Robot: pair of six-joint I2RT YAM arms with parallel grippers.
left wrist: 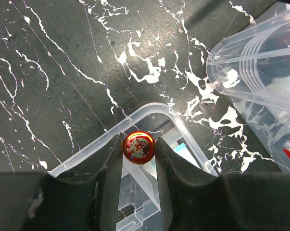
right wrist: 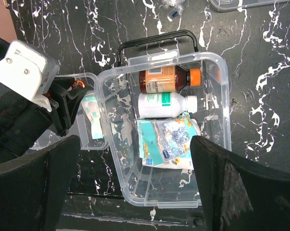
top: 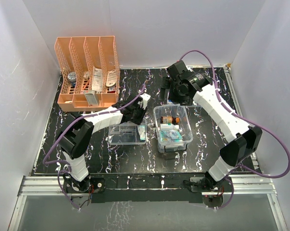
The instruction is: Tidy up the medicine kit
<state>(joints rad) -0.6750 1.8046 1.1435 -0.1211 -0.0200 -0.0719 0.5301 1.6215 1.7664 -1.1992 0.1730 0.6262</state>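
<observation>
While the left arm is leaning forward from its base at the near left corner, its elbow is lifting above the black, white-veined marble counter [left wrist: 63,57] and its forearm is stretching rightward toward the middle. Its wrist is slanting down, so the left pincer [left wrist: 139,142] is hanging over the far corner of the shallow clear plastic divided tray [left wrist: 161,106]. That pincer is opening around a small round red tin with a gold rim [left wrist: 139,149], one dark finger on each side of it.

The right arm is bending the other way: its elbow is jutting out to the right, and its long white forearm is running back and left to the far side of the counter. There the wrist is folding over, and the right pincer [right wrist: 135,144] is pointing down with its fingers spread wide, gripping nothing.

Directly under it, the deep clear plastic medicine kit [right wrist: 223,106] is sitting open on the counter, just right of the tray. It is holding a brown bottle with an orange cap [right wrist: 164,79], a white bottle [right wrist: 164,105] and some plastic packets [right wrist: 169,142]. A dark handle [right wrist: 157,39] is showing at its far end. The orange slotted file rack [top: 87,72] is standing at the far left corner.
</observation>
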